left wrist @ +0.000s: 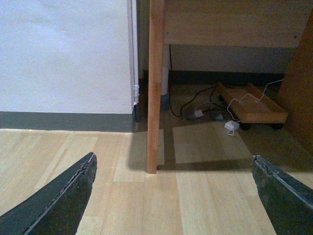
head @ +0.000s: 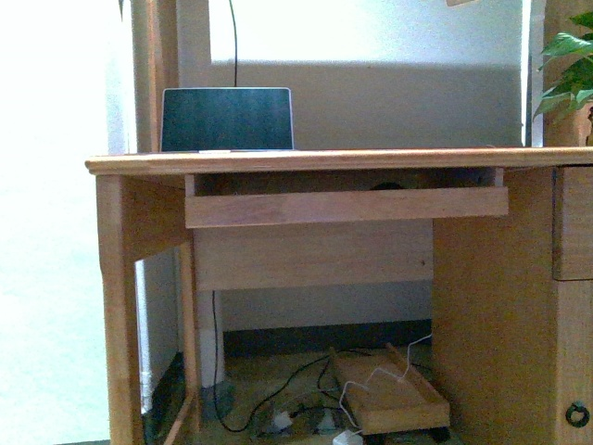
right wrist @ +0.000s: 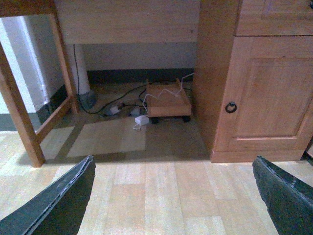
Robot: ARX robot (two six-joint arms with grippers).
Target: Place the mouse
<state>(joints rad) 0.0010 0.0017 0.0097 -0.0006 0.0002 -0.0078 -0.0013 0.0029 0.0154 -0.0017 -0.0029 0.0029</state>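
Observation:
A small dark domed shape, seemingly the mouse (head: 387, 185), peeks over the front board of the pull-out tray (head: 345, 206) under the desk top (head: 324, 160); most of it is hidden. Neither arm shows in the front view. My left gripper (left wrist: 173, 161) hangs open low over the wooden floor, in front of the desk's left leg (left wrist: 155, 88), with nothing between its fingers (left wrist: 58, 200). My right gripper (right wrist: 173, 160) is open too, empty, over the floor before the open space under the desk.
A laptop (head: 227, 119) stands open on the desk at the left, a plant (head: 567, 69) at the right edge. Under the desk lie cables, a white adapter (right wrist: 142, 120) and a low wheeled wooden tray (right wrist: 168, 104). A white wall (left wrist: 63, 54) flanks the left.

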